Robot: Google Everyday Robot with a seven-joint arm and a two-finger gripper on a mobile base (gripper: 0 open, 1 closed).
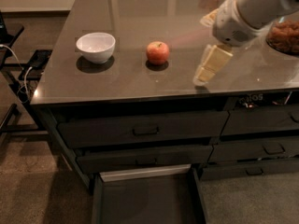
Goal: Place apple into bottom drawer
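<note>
The red apple [158,52] with yellowish patches stands upright on the dark countertop [140,85], near its middle. My gripper [204,74] hangs from the white arm at the upper right, well above the countertop and to the right of the apple, apart from it and holding nothing. The bottom drawer [145,173] is pulled open below the counter's front; its dark flat interior shows in front of the pale back rim and nothing lies in it.
A white bowl [96,46] stands left of the apple. A bowl of brown snacks [283,34] sits at the right edge. Closed handled drawer fronts [145,130] are above the open drawer. Cables and a dark stand [18,73] are at the left.
</note>
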